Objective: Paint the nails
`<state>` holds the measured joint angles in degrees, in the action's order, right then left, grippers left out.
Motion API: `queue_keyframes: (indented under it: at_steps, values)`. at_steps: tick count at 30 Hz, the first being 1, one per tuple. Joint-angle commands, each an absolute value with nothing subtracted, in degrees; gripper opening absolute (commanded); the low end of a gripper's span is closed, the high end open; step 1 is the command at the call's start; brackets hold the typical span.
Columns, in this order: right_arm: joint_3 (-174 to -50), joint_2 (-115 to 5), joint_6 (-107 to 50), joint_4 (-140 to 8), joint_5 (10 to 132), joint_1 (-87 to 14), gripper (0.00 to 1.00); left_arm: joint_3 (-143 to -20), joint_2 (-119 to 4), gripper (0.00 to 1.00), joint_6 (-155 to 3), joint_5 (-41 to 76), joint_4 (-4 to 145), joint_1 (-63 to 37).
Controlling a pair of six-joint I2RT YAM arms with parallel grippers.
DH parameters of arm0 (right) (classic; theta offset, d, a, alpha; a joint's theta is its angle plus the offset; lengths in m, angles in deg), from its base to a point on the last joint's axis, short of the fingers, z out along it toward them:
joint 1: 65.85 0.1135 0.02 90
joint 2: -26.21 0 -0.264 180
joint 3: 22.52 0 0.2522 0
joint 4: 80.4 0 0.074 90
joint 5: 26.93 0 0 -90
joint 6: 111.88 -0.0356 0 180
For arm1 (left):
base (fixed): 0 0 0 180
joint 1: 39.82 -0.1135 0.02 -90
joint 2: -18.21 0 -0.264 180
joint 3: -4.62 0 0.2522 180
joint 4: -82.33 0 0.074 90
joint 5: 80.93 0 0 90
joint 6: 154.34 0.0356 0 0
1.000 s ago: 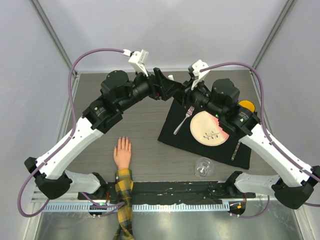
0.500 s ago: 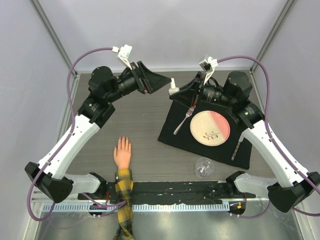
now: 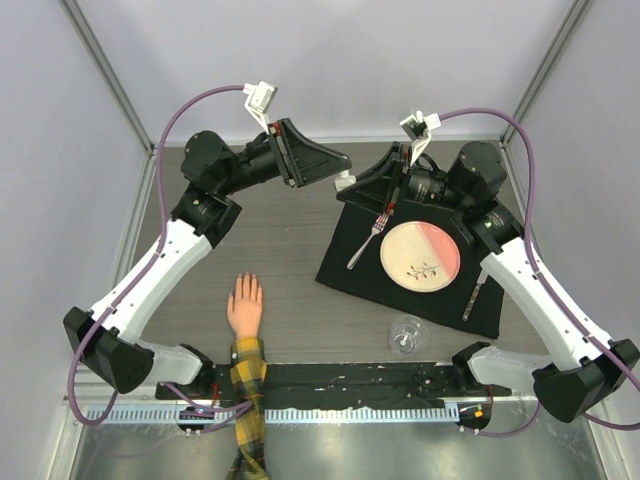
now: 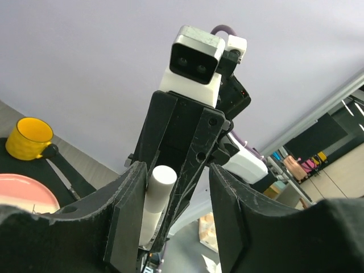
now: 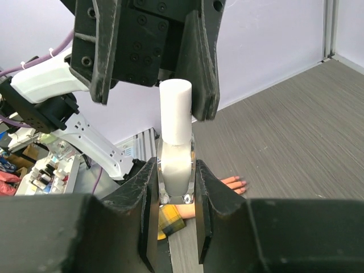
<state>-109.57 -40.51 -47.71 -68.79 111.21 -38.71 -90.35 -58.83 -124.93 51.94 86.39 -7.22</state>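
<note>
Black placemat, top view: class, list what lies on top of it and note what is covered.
A fork, a pink-and-cream plate and a dark utensil lie on the placemat. Its far corner is hidden under the right arm.

Our left arm (image 3: 150, 270) and right arm (image 3: 535, 295) rise from their bases and bend inward, so the wrists point at each other and the grippers meet tip to tip. Our right gripper (image 5: 177, 196) has its fingers (image 5: 149, 205) pressed on the body of a small white-capped bottle (image 5: 175, 131). Our left gripper (image 4: 179, 193) faces it, fingers (image 4: 128, 216) parted on either side of the cap.
</note>
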Motion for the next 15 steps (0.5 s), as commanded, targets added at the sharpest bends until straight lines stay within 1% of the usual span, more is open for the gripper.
queue_keyframes:
  at_steps: [1, 4, 6, 7, 9, 10, 11, 12, 13, 14, 15]
  values:
    - [-109.9, -40.4, -49.0, -73.0, 111.7, -39.0, 0.0, -92.0, -59.9, 0.53, -127.4, 57.0, 89.7, -7.1]
    - [-110.3, -40.6, -48.9, -73.1, 111.7, -39.0, 0.0, -92.4, -60.5, 0.55, -127.5, 57.7, 89.7, -7.1]
    - [-110.2, -40.4, -47.8, -72.9, 111.2, -39.0, 0.0, -93.2, -60.7, 0.51, -127.5, 57.9, 89.6, -7.1]
    - [-110.2, -40.2, -47.2, -72.0, 110.8, -39.0, 0.0, -93.6, -61.1, 0.42, -127.4, 58.0, 89.0, -7.0]
    - [-110.1, -39.7, -45.2, -71.0, 109.1, -39.0, 0.0, -94.8, -61.3, 0.33, -126.5, 57.8, 87.9, -7.1]
    - [-110.1, -39.4, -42.1, -69.0, 107.8, -39.0, 0.0, -95.1, -61.3, 0.27, -126.0, 57.4, 86.7, -7.1]
    - [-110.1, -39.1, -40.6, -68.4, 105.5, -38.9, 0.0, -95.3, -61.2, 0.23, -125.3, 56.5, 85.9, -7.0]
    - [-110.6, -39.0, -38.9, -67.0, 103.0, -38.4, 0.0, -95.4, -60.8, 0.2, -123.9, 54.3, 85.3, -7.0]
    - [-111.2, -38.8, -34.3, -62.8, 99.8, -37.6, 0.0, -95.2, -60.4, 0.07, -122.3, 52.2, 83.7, -6.7]
    - [-111.8, -38.5, -32.5, -61.9, 92.7, -36.8, 0.0, -95.2, -59.0, 0.01, -120.3, 50.1, 82.1, -5.6]
    - [-112.1, -37.9, -31.1, -61.4, 88.9, -34.6, 0.0, -95.2, -58.2, 0.0, -114.9, 47.5, 80.0, -4.5]
